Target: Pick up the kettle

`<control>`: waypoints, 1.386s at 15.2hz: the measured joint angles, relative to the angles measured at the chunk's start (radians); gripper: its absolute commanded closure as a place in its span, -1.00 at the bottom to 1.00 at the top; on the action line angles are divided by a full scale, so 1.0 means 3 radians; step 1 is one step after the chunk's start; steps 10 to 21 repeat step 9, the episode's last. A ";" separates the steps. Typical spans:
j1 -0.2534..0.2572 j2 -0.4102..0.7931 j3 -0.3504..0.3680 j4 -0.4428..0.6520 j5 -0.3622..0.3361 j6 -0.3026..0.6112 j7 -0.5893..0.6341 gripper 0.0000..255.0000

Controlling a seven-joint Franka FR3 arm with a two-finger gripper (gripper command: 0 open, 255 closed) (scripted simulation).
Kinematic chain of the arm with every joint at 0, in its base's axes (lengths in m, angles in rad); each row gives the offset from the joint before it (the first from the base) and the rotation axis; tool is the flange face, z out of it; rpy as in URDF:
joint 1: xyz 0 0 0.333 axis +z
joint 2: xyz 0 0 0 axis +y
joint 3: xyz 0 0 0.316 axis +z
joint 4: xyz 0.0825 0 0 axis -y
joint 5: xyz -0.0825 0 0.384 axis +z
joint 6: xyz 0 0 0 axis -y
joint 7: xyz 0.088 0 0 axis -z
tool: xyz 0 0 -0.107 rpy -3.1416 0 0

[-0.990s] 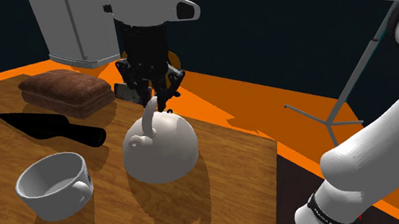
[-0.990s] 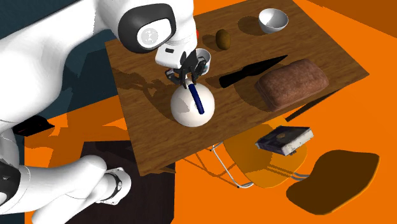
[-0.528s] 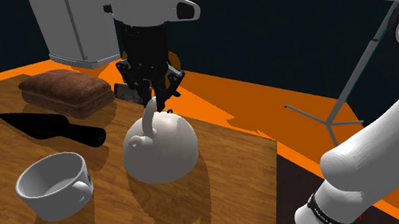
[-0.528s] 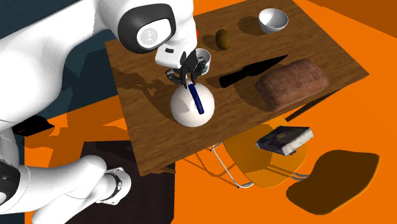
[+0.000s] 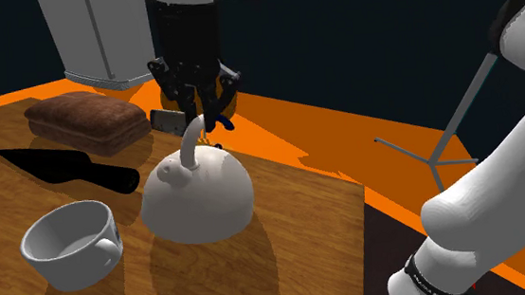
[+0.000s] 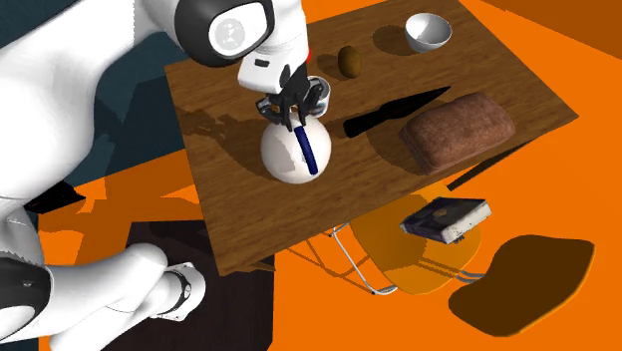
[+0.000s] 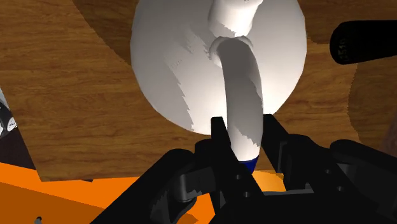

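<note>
The kettle [image 5: 198, 199] is a white dome with a spout knob and an arched handle [image 7: 242, 95] that is white on one side and blue on the other. My gripper [image 5: 202, 125] comes straight down onto it and is shut on the handle's top. In the wrist view the two black fingers [image 7: 219, 137] clasp the handle's end, and the gripper [image 7: 245, 137] sits over the kettle body [image 7: 178, 57]. In the second exterior view the gripper [image 6: 292, 122] holds the kettle [image 6: 284, 160] above the wooden table [image 6: 229, 199], and the kettle seems raised off it.
On the table [image 5: 304, 224] lie a white mug [image 5: 68, 243], a black knife [image 5: 62, 167] and a brown loaf [image 5: 86, 121]. A white bowl [image 6: 428, 30] and a small brown round thing [image 6: 349, 61] sit farther off. A chair with a book [image 6: 446, 217] stands beside the table.
The gripper has risen with the kettle in its grip. The kettle has come up off the table and now looks larger in the shoulder view.
</note>
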 measured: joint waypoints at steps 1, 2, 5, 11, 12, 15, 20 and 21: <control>0.0004 0.0059 0.0044 0.0069 -0.0059 -0.0056 0.0044 1.00; 0.0022 0.0187 0.0126 0.0164 -0.0179 -0.0122 0.0124 1.00; 0.0166 0.0460 0.0208 0.0396 -0.0454 -0.0311 0.0291 1.00; 0.0460 0.0724 0.0175 0.0688 -0.0729 -0.0549 0.0448 1.00; 0.0460 0.0724 0.0175 0.0688 -0.0729 -0.0549 0.0448 1.00; 0.0460 0.0724 0.0175 0.0688 -0.0729 -0.0549 0.0448 1.00; 0.0460 0.0724 0.0175 0.0688 -0.0729 -0.0549 0.0448 1.00; 0.0460 0.0724 0.0175 0.0688 -0.0729 -0.0549 0.0448 1.00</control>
